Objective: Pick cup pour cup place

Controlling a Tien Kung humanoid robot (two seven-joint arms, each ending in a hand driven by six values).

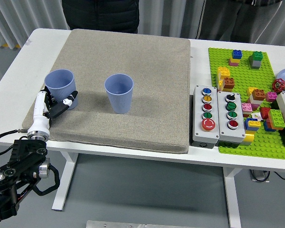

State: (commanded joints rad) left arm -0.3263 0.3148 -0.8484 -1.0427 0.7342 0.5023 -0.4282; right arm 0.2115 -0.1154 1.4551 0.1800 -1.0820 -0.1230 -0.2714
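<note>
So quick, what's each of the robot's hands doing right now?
Left hand: at the base of the left blue cup, fingers by it; whether it grips cannot be told.
Right hand: not in view.

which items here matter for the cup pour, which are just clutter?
In play:
- left cup, left hand at its base
- middle cup
- grey mat under both

Clutter:
- two button boxes
- green brick baseplate with loose bricks

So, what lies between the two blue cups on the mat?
Nothing: in the head view only bare grey mat separates the left cup, at the left hand, from the middle cup.
</note>
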